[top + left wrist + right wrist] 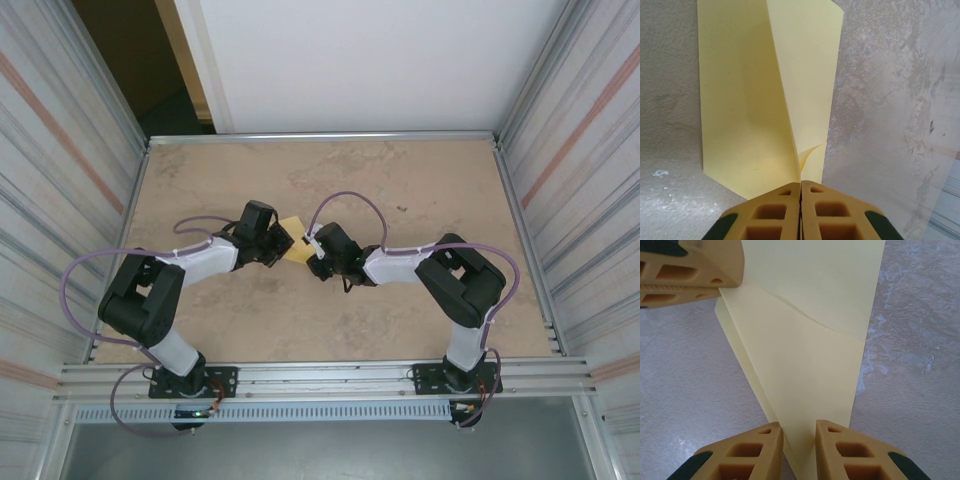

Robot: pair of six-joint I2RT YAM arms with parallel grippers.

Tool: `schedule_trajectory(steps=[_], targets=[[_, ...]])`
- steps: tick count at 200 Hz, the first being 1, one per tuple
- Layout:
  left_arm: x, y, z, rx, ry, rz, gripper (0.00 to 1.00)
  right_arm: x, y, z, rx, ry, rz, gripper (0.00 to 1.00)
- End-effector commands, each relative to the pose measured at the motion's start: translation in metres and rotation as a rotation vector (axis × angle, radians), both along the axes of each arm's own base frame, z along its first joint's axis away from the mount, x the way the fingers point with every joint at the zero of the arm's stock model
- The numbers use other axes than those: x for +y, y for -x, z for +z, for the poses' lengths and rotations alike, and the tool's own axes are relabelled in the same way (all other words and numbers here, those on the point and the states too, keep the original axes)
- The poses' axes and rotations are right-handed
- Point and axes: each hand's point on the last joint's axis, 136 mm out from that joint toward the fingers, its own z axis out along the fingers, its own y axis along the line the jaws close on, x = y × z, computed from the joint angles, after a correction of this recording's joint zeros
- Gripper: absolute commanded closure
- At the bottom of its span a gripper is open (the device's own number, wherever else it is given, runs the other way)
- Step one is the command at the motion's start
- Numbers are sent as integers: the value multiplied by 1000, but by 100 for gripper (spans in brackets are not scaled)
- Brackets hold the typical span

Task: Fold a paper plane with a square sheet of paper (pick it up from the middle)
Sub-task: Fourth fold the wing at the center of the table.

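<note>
The square sheet of paper [292, 228], plain yellow and partly folded, lies mid-table between both grippers. In the left wrist view the paper [750, 100] has one flap rising along a crease that runs into my left gripper [801, 184], whose jaws are shut on its near edge. In the right wrist view the paper [805, 350] tapers toward my right gripper [799, 427], whose fingers stand a little apart astride the narrow end, the flat sheet between them. The left gripper's fingers [695, 270] show at that view's top left, pinching the paper's left edge. From above, left gripper [283, 240] and right gripper [312, 252] face each other.
The beige table [400, 190] is fenced by striped walls at left [60, 150] and right [590, 150]. An aluminium rail [330, 378] carries both arm bases at the near edge. Purple cables [345, 200] loop above the arms.
</note>
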Motion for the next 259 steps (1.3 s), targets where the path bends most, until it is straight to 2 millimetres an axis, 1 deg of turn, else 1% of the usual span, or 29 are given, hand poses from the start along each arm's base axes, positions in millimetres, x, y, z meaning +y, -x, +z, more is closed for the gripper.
schedule_trajectory(steps=[1, 34, 65, 79, 107, 122, 140, 181, 215, 259], targets=[[1, -6, 11, -32, -17, -5, 92, -6, 5, -3, -22, 47, 19, 75], [0, -7, 10, -26, -19, -10, 92, -9, 5, -5, -27, 61, 20, 75], [0, -7, 10, -26, -19, -15, 92, -8, 7, -4, -27, 53, 32, 81], [0, -7, 10, -26, -23, -20, 91, -5, 8, -3, -24, 43, 44, 83], [1, -7, 12, -31, -28, -27, 88, -3, 11, -7, -3, 40, 54, 83], [2, -7, 13, -32, -31, -27, 88, -3, 11, -7, 2, 39, 52, 82], [2, -6, 11, -26, -33, -31, 91, -2, 11, -4, 4, 33, 51, 80], [0, -5, 7, -12, -28, -38, 92, 3, 6, 11, -18, 5, 48, 76], [-1, -5, 6, -9, -25, -44, 92, 6, 1, 8, -19, 9, 51, 76], [-1, -4, 5, -5, -26, -45, 92, 11, 2, 9, -15, -3, 66, 77]])
